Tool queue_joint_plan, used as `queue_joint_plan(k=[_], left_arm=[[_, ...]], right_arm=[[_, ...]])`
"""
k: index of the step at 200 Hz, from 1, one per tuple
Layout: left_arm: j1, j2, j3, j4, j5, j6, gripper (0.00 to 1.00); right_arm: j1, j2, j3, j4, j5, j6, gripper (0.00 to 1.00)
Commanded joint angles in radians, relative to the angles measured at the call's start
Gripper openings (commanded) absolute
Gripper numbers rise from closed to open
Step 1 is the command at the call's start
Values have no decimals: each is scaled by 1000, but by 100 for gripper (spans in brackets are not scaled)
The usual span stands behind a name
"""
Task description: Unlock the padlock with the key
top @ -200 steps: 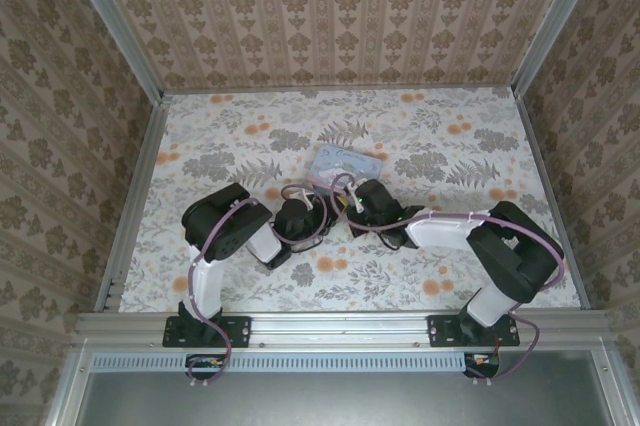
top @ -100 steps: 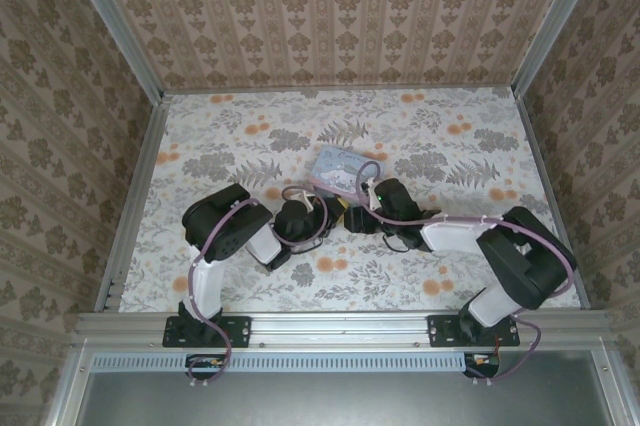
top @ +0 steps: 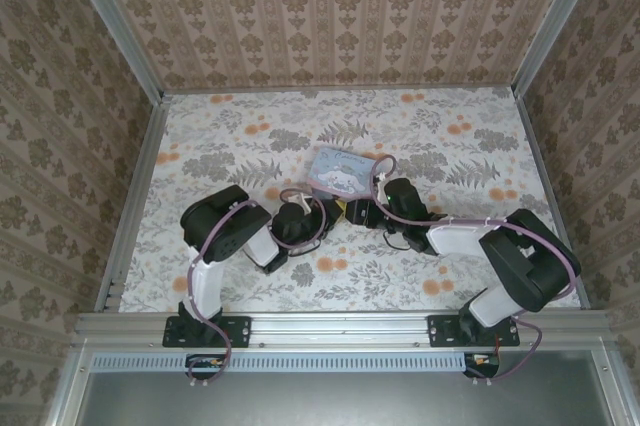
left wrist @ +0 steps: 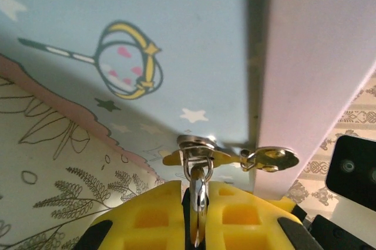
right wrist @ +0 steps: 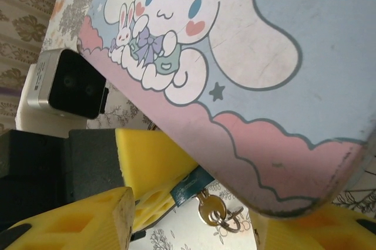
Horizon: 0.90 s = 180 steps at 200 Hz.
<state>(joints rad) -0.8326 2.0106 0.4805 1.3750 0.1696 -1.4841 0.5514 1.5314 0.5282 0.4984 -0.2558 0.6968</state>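
the padlock is clamped in the left hand with the key seated, so the spread-apart right hand is probably needed to grip and turn it.

Left tool at bottom edge, yellow pads closed on the thin silvery shackle of the padlock; lock body hidden. Shackle hangs from the hasp on the tin. Tin face blue: stars, wand drawing, pink border. Floral tabletop lower left. Black block at right edge.
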Motion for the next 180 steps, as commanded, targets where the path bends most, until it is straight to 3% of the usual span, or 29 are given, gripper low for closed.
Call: queue_joint_plan(k=[1,39,64,125,159,180], left_arm=[[-30,-12,-56,-77,80,22,13],[-37,-55,-111,-79,76,37,40],[-38,-100,-151,-79,67,44,51],[0,-251,-210,-130,56,61,61],[60,-405,-164,-346,90,137,64],[107,-543,-82,-634,105,241,67]], right_arm=[[-36,53,35,86,19,41,56],[-65,104,81,124,-3,80,55],[-83,139,123,136,-18,102,55],[-134,163,133,190,-83,144,55],[-133,84,44,182,-110,119,53],[-132,47,0,153,-126,70,52]])
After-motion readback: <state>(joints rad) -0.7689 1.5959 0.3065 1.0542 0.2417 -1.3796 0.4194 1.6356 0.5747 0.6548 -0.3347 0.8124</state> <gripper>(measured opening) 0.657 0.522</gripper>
